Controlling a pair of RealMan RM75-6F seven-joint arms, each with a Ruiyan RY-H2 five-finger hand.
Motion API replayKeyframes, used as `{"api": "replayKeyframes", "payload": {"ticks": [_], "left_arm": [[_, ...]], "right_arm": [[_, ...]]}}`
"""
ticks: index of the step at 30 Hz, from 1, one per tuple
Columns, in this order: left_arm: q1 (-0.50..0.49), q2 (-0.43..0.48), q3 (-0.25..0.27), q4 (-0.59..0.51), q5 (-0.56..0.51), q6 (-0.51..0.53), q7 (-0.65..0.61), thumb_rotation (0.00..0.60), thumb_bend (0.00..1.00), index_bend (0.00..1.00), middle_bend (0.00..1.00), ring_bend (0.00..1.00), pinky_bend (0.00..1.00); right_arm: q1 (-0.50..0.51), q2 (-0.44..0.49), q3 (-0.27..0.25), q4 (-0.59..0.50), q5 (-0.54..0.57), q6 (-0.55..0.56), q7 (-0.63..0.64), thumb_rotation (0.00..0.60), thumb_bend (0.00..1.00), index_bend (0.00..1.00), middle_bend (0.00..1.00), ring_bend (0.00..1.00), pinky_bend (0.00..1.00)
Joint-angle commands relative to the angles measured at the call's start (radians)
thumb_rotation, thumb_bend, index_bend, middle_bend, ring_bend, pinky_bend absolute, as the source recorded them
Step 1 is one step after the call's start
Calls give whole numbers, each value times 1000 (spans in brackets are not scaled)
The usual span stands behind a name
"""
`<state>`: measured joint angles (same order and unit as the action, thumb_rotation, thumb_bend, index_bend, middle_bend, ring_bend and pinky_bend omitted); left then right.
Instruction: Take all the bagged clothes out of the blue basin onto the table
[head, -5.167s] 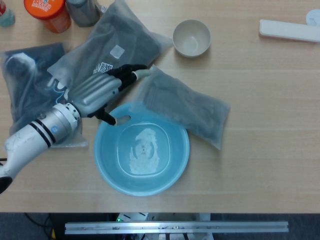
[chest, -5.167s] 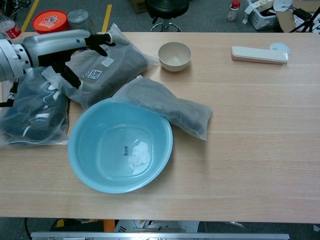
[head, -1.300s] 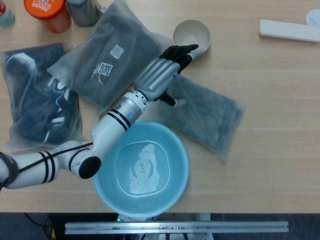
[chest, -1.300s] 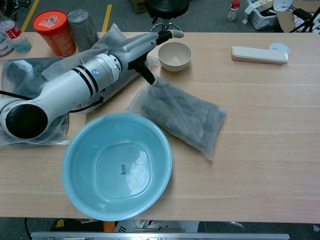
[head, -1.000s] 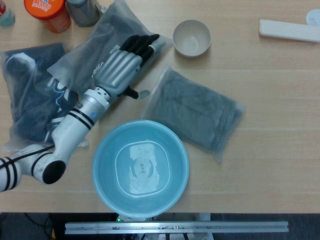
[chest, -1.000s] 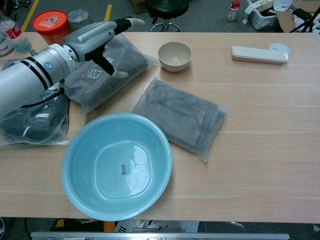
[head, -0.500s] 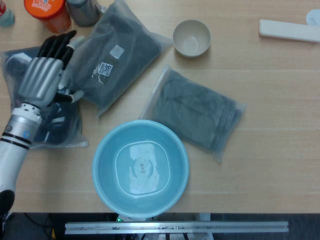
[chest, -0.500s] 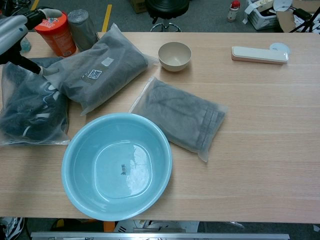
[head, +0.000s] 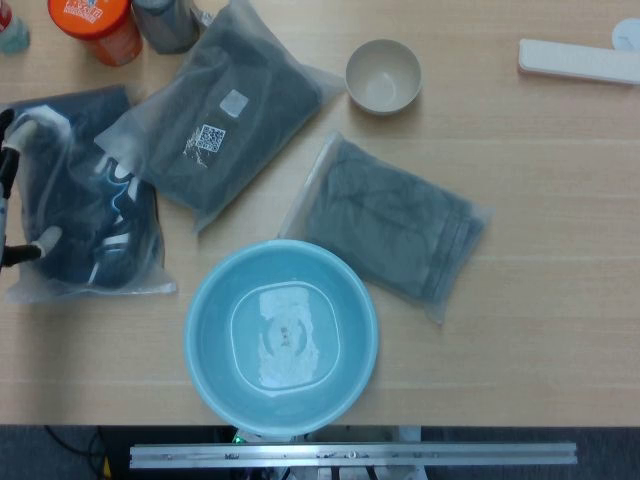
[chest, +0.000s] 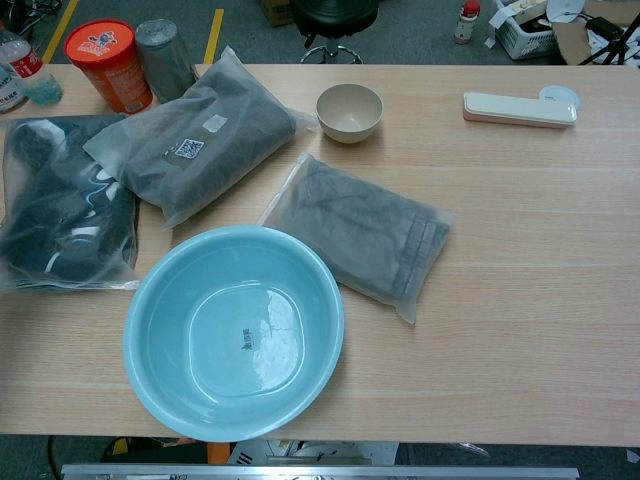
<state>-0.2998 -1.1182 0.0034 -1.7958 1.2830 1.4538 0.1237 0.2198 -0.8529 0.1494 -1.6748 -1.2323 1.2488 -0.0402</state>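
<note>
Pulled back off to the left desk edge, the left hand (head: 8, 190) is now barely seen in the head view, just a sliver at the frame border over the dark bag, and it's gone from the chest view entirely. Whether its fingers are spread or curled can't be told from so little; nothing looks to be carried. No right hand is seen anywhere.

Nearest that sliver, the dark bagged garment (chest: 60, 205) is laid by the left desk edge. Next to it, overlapping slightly, the grey bag with the QR label (chest: 195, 140) is angled toward the far edge. The third grey bag (chest: 360, 235) is parked mid-desk, just beside the blue basin (chest: 150, 300).

The basin looks emptied out, so the task can be judged pretty much done, nothing left to lift.
</note>
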Motion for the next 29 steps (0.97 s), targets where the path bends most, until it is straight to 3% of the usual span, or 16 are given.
{"api": "replayKeyframes", "payload": {"ticks": [1, 13, 29], "left_arm": [[65, 20, 30, -53, 25, 64, 42, 600, 162, 91, 18, 0, 26], [142, 37, 33, -106, 75, 120, 84, 600, 163, 91, 19, 0, 25], [185, 18, -7, -109, 81, 134, 122, 600, 162, 92, 19, 0, 26]], "right_arm": [[-4, -12, -15, 20, -79, 19, 57, 600, 247, 373, 516, 379, 522], [-8, -34, -45, 21, -246, 88, 114, 600, 247, 373, 516, 379, 522], [-3, -42, -51, 22, -253, 83, 118, 600, 247, 373, 516, 379, 522]]}}
